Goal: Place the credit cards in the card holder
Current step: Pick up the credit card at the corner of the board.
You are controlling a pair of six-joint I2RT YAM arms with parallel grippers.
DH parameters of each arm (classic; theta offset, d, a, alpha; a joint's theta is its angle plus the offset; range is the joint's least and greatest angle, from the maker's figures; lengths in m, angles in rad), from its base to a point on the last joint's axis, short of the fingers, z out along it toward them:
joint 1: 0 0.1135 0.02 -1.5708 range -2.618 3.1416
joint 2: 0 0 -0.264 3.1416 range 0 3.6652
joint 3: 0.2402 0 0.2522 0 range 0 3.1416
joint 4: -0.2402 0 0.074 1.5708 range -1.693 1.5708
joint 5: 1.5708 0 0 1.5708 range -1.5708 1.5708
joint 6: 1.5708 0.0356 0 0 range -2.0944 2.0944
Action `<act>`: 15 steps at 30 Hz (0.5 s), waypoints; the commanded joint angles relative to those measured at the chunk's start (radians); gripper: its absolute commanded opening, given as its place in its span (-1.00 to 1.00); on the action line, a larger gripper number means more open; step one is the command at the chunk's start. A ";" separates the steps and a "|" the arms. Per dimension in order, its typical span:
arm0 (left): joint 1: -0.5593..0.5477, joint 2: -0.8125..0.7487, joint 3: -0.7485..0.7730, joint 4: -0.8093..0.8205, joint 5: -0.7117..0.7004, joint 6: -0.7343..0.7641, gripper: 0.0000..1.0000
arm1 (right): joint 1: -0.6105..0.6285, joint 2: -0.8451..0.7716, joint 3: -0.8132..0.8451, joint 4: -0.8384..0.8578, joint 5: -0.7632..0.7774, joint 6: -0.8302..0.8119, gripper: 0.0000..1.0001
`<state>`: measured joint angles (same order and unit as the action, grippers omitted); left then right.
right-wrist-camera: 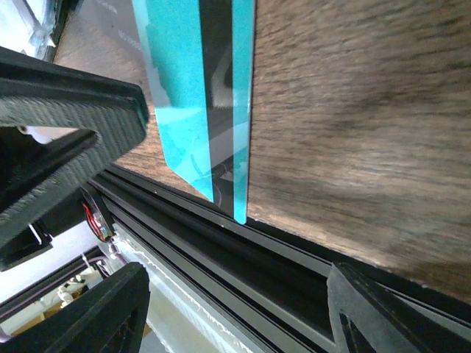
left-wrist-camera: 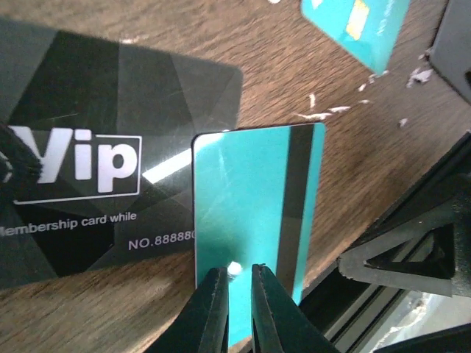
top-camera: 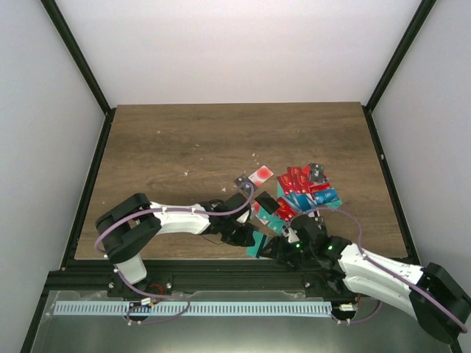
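Much is hard to read here. From above, the two wrists crowd together at the near edge of the table [top-camera: 184, 140] and cover where the fingers meet. We cannot tell which of the small dark shapes beside the pile is the holder. In the left wrist view a dark grey shape [left-wrist-camera: 452, 44] is cut off by the top right corner, and we cannot tell what it is. The left gripper [left-wrist-camera: 235, 273] is pinched tight on a teal card [left-wrist-camera: 250, 198], gripping the edge nearest the camera. The card's back shows, with its dark stripe running lengthwise. The right gripper [right-wrist-camera: 239, 283] has its fingers spread wide with nothing between them. The teal card hangs just beyond its tips, one corner reaching over the table edge towards the black rail [right-wrist-camera: 184, 228]. Only the top view shows the pile of cards [top-camera: 303, 187], red, teal and blue, heaped just beyond the grippers, with a white card with a red circle [top-camera: 260, 175] at its left side. The left wrist view shows a black VIP card [left-wrist-camera: 110, 147] flat on the wood, partly behind the held card. It also shows a second teal card [left-wrist-camera: 357, 26], cut off at the top edge.
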<state>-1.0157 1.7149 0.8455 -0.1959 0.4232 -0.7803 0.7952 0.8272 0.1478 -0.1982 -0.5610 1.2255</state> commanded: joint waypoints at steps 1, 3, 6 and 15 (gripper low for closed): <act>-0.019 0.033 0.020 0.029 -0.012 -0.014 -0.76 | 0.016 -0.002 -0.031 0.119 0.045 0.075 0.34; -0.030 0.039 0.013 0.036 -0.013 -0.023 -0.76 | 0.018 0.009 -0.042 0.142 0.047 0.081 0.32; -0.051 0.044 -0.002 0.045 -0.014 -0.036 -0.76 | 0.022 0.036 -0.042 0.159 0.064 0.077 0.29; -0.098 0.047 -0.031 0.110 -0.007 -0.106 -0.76 | 0.026 0.132 -0.074 0.280 0.090 0.098 0.07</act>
<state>-1.0943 1.7473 0.8345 -0.1123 0.4240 -0.8448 0.8185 0.9352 0.0959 -0.0036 -0.5419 1.3144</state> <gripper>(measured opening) 0.121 0.547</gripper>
